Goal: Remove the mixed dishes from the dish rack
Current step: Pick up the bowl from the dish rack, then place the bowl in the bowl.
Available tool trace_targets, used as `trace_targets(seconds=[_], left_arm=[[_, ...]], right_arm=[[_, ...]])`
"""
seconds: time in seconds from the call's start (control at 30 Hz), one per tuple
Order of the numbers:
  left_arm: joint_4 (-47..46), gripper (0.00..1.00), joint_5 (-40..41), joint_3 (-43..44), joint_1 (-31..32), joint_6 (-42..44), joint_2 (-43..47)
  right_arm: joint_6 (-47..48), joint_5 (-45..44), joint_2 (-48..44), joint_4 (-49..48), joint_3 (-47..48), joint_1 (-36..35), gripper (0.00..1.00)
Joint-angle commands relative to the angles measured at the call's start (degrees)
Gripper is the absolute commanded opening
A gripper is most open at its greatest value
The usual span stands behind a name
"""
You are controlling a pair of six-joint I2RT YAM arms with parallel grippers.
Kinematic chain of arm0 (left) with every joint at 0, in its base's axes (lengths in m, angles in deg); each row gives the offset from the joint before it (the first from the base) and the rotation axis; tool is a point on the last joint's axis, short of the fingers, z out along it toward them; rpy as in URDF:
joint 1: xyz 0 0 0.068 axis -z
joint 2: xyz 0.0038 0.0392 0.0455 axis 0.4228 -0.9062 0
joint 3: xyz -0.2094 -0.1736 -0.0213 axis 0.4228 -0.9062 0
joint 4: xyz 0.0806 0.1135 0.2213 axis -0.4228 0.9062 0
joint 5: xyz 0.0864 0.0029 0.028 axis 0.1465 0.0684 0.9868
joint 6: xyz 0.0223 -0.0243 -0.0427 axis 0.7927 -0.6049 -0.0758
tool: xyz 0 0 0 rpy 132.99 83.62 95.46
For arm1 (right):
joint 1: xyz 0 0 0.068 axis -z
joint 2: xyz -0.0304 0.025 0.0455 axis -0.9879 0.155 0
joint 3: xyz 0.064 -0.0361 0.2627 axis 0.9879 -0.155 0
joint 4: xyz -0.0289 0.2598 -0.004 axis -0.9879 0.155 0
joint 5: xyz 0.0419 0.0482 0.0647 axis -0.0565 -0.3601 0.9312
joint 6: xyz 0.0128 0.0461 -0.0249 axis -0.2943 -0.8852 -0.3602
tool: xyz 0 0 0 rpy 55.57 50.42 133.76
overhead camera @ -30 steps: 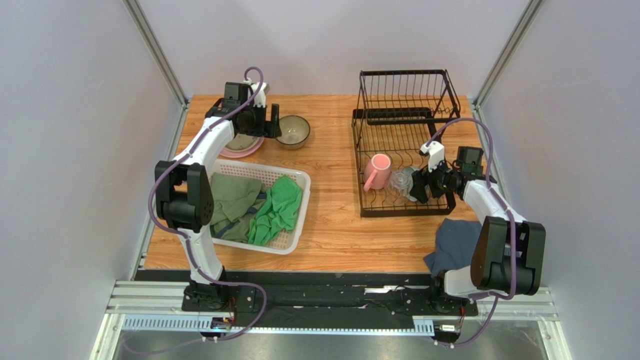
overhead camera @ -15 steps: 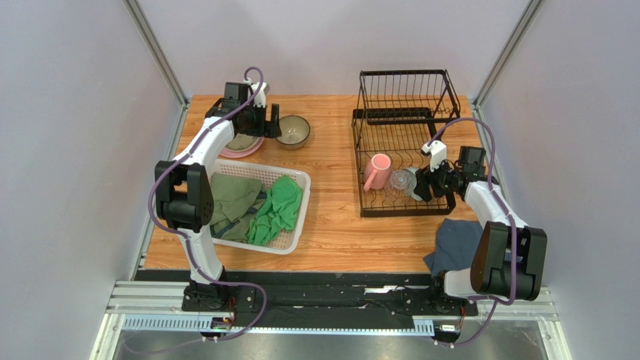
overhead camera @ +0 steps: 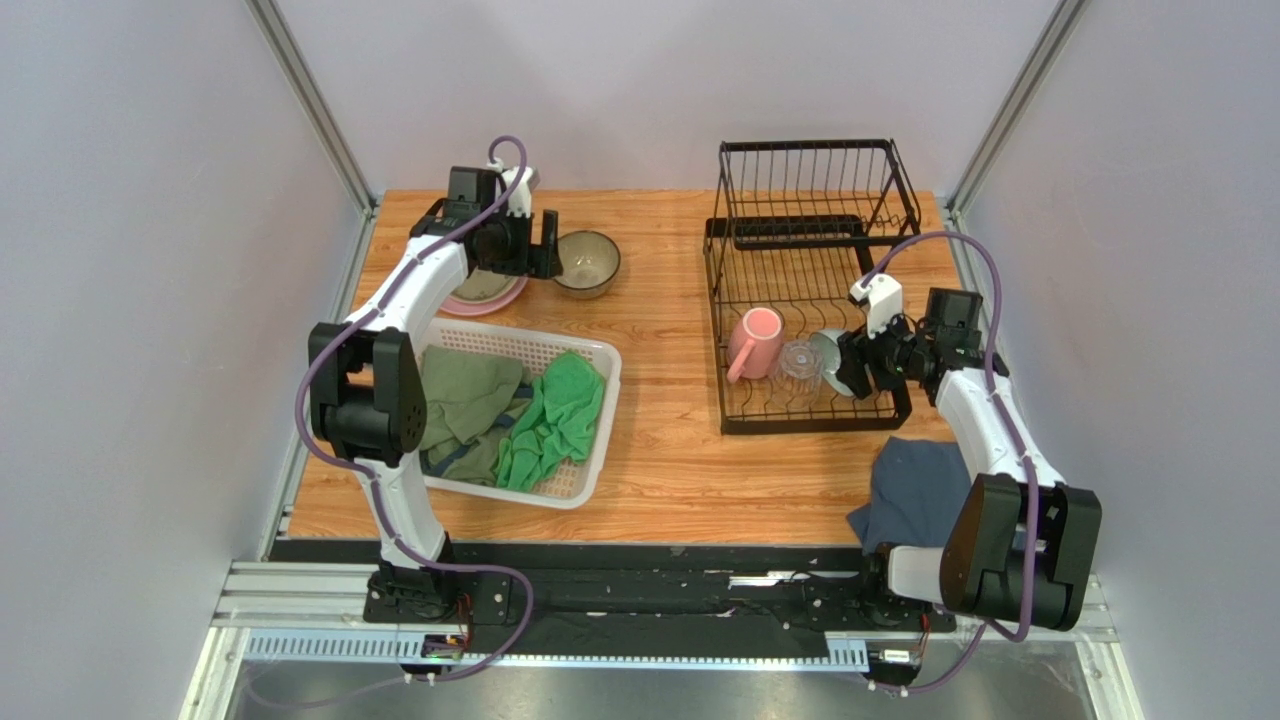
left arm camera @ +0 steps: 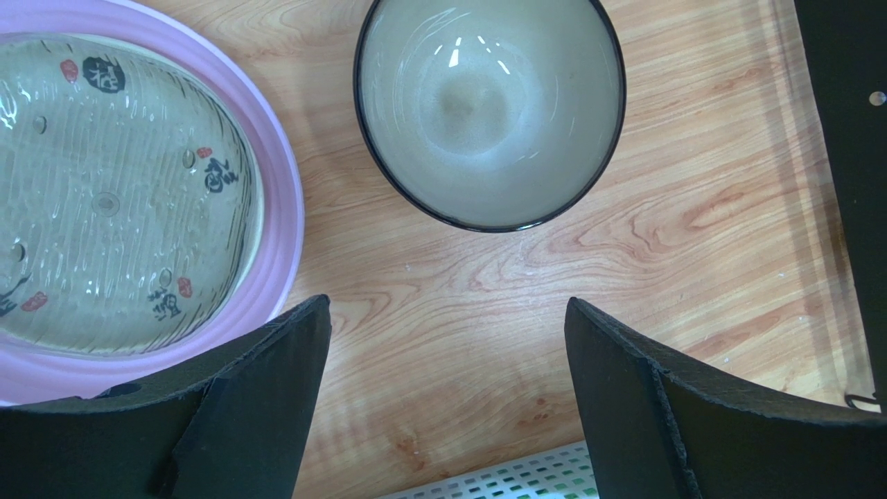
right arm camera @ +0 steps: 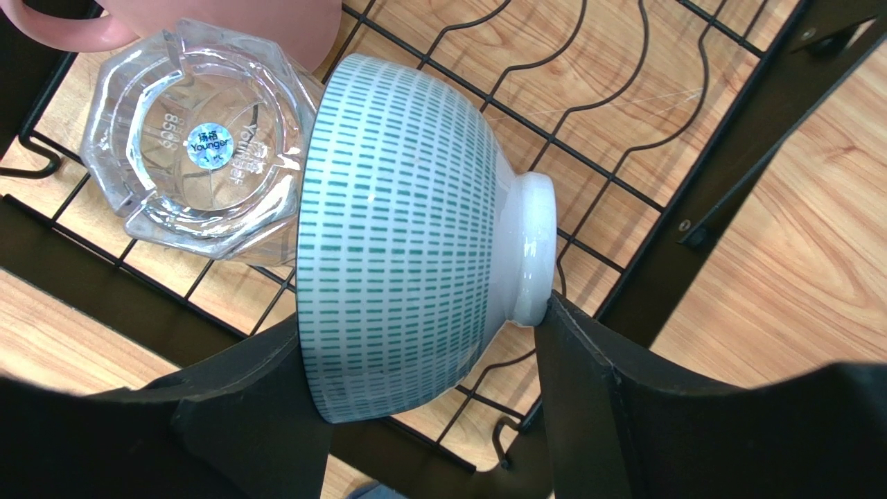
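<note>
one wooden table (overhead camera: 669, 450), dish rack (overhead camera: 789, 230), grey walls (overhead camera: 135, 225), possibly metal posts (overhead camera: 308, 98)

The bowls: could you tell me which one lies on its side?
The teal bowl in the rack; the olive bowl stands upright on the table.

The left pincer (left arm camera: 448, 400), jaws spread, frames bare tabletop (left arm camera: 458, 312), hemmed by the large pink plate (left arm camera: 279, 208), the brown-olive bowl (left arm camera: 489, 104) and the white basket (left arm camera: 500, 481) rim. In the dish rack (overhead camera: 792, 230) the teal bowl (right arm camera: 406, 218) fills the right pincer (right arm camera: 427, 405), and the clear glass cup (right arm camera: 198, 146) touching its rim, with the pink mug (overhead camera: 756, 342) behind, blocks that side.
</note>
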Motion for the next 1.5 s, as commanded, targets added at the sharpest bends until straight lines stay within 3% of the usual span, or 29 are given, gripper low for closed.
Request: trace_targets(seconds=[0.0, 0.47, 0.63, 0.8, 1.2, 1.47], left_arm=[[-1.2, 0.90, -1.2, 0.1, -0.4, 1.0, 4.0], [-2.7, 0.87, -10.6, -0.8, -0.2, 5.7, 8.9], [-3.3, 0.86, -18.9, -2.0, 1.3, 9.9, 11.4], [-4.3, 0.86, -21.8, -4.9, 4.8, 14.4, 15.4], [-9.5, 0.87, -16.1, -9.1, 17.4, 17.7, 24.1], [-14.8, 0.89, -10.7, -10.5, 25.9, 17.2, 25.7]], right_arm=[[-1.1, -1.0, -3.6, -0.4, 4.3, 0.3, 0.00], [-1.9, -5.2, -9.1, 4.6, 8.4, 0.2, 0.00], [-2.6, -2.5, -11.2, 7.0, 10.8, 0.3, 0.00], [-4.6, 2.9, -13.1, 9.6, 13.2, 0.1, 0.00], [-8.0, 13.8, -14.1, 16.6, 18.5, -2.5, 0.00], [-9.9, 13.8, -13.6, 16.6, 19.0, -9.4, 0.00]])
